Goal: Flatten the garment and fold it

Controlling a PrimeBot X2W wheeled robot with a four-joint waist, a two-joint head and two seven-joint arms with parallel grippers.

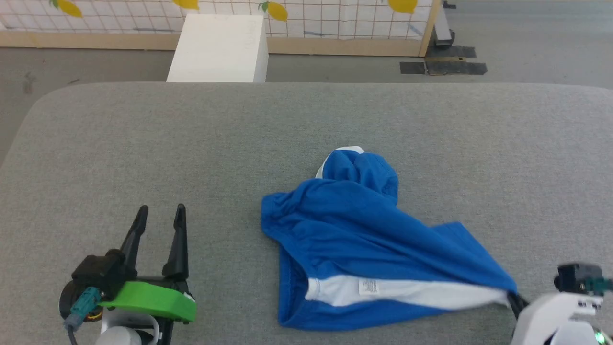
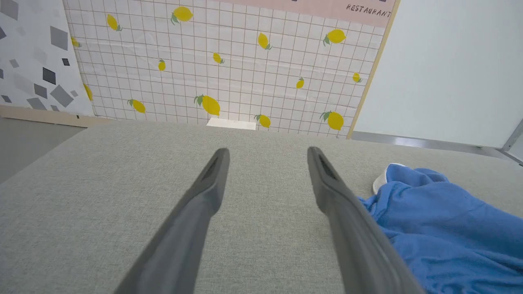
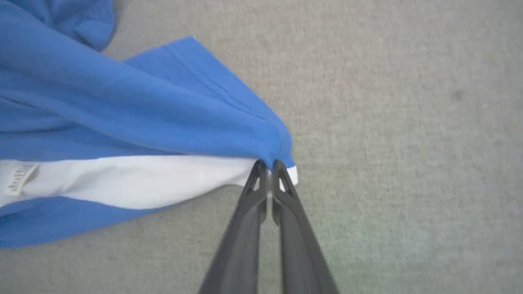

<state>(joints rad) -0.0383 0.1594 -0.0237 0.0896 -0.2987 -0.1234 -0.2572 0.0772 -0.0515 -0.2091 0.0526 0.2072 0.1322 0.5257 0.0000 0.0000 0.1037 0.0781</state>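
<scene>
Closest to the head camera are the two grippers, at the lower edge of its view. On the left side the left gripper (image 1: 161,209) stands over the grey surface (image 1: 143,143) with its two dark fingers apart and nothing between them; it has a bright green part (image 1: 153,299) at its base. In the left wrist view the same gripper (image 2: 267,151) is wide open, and the garment (image 2: 449,228) lies just beside its right finger.

At the lower right, the right gripper (image 3: 268,163) is closed on one corner of the garment (image 3: 122,110), at the place where the blue cloth meets the white stripe (image 3: 143,179).

Writing is little. A small white label (image 1: 368,286) sits on the white stripe (image 1: 431,292) at the near side of the garment. In the right wrist view the label (image 3: 18,183) has grey letters, but they are too blurred to read. In the left wrist view the word "RESTAURANT" (image 2: 369,10) is written on a pink band above a wall panel (image 2: 224,61) with a grid and yellow lemons.

The garment (image 1: 354,225) lies on the grey surface, a little right of the centre and towards the near edge. It is royal blue, crumpled and not flat. Its held corner is drawn out to the right in a long point. Its far end is bunched into a rounded lump with a white edge (image 1: 354,149). Its left edge is gathered in small folds.

Behind the surface a white box (image 1: 220,48) stands on the floor.
</scene>
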